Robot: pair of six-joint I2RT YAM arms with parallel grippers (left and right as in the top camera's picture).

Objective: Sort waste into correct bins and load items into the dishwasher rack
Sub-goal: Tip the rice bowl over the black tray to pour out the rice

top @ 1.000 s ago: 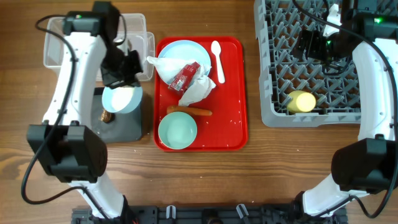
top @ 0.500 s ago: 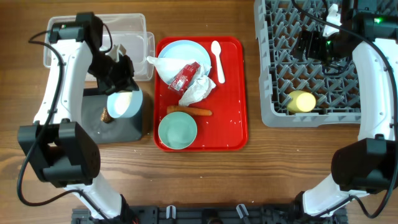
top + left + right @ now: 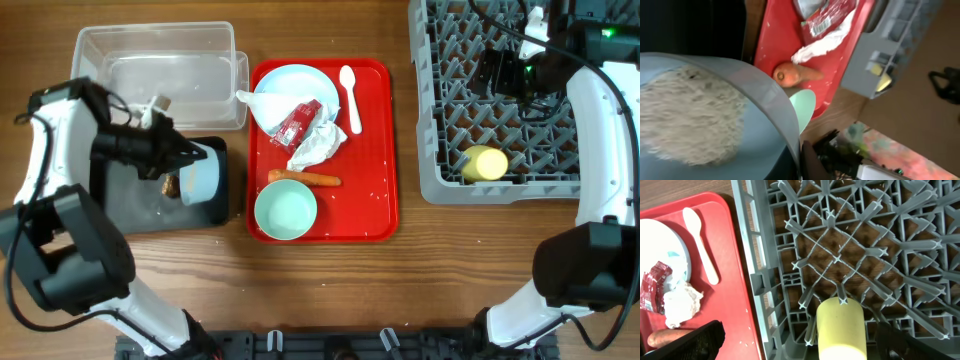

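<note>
Left pincer (image 3: 182, 166) is clenched on the bowl (image 3: 204, 176) rim, bowl tipped just ahead of it above the black tray (image 3: 130, 208). Tilt further, slowly, so rice (image 3: 690, 120) falls under the pincer, not onto the table (image 3: 320, 290).

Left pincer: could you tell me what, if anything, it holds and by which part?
The left pincer grips the small pale-blue bowl by its rim, over the black tray.

The tub (image 3: 170, 60) sits far left, with the shallow tray (image 3: 130, 210) near of it. The central serving tray (image 3: 370, 180) carries plate (image 3: 285, 85), spoon (image 3: 350, 95), carrot (image 3: 305, 179) and bowl (image 3: 285, 210). The rack (image 3: 450, 120), right, holds the cup (image 3: 485, 163).
</note>
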